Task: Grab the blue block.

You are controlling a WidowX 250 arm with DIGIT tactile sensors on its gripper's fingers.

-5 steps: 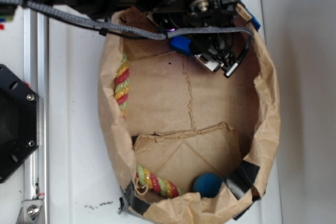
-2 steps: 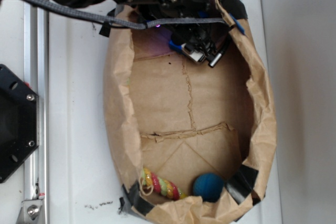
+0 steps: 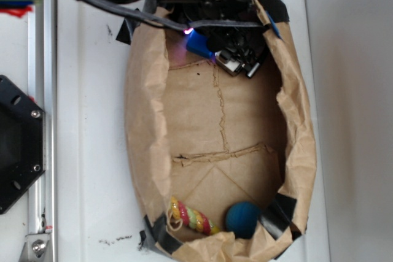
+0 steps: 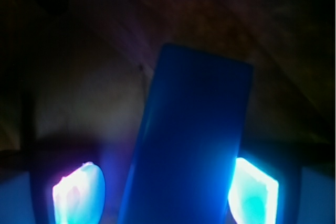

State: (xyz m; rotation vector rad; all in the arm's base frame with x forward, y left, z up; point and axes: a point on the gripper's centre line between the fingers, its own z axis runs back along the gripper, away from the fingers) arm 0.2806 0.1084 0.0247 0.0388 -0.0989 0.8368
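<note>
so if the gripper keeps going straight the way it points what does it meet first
Most likely the blue block, already lying between the fingertips of the gripper; beyond it is the paper bag. Depth is unclear.

No text, label or number can be read anywhere.

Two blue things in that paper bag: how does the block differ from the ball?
Shape: the blue block is a flat, sharp-edged slab; the ball is round.
Colour: the block is bright blue, the ball duller teal.
Place: the block sits at the bag's top end between the fingers of the hand; the ball lies free at the bottom end beside a striped rope toy.
Both are inside the bag.
</note>
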